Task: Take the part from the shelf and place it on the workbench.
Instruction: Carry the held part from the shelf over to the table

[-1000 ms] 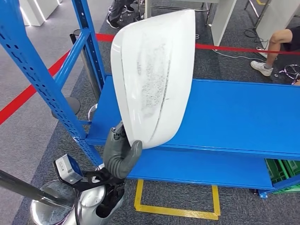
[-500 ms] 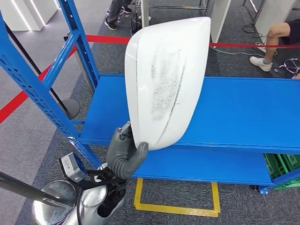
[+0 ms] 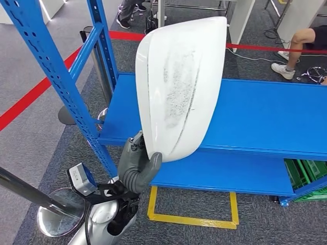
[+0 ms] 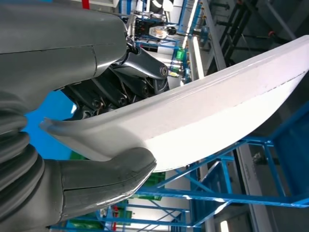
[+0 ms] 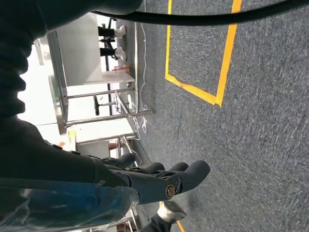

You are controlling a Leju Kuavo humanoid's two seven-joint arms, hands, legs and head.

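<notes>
The part [image 3: 181,87] is a large white curved shell with a grey scuffed patch, held upright in front of the blue shelf [image 3: 262,117]. My left hand [image 3: 137,166] grips it by its lower edge, thumb on the near face. In the left wrist view the thumb [image 4: 105,181] presses the part [image 4: 218,116] from one side and the dark fingers [image 4: 120,87] lie against the other. My right hand [image 5: 160,181] hangs over the grey carpet with its fingers stretched out and nothing in it.
A blue perforated shelf post [image 3: 57,76] rises at the left. A yellow tape rectangle [image 3: 192,219] marks the floor below the shelf, red tape [image 3: 34,97] runs behind. A green crate [image 3: 304,176] sits under the shelf. A person's leg [image 3: 297,46] shows far right. A stanchion base [image 3: 62,219] stands near my left arm.
The whole picture has shifted, so the camera moved. The part stays in my left hand's grip, and sits a little further right in the picture than one second ago.
</notes>
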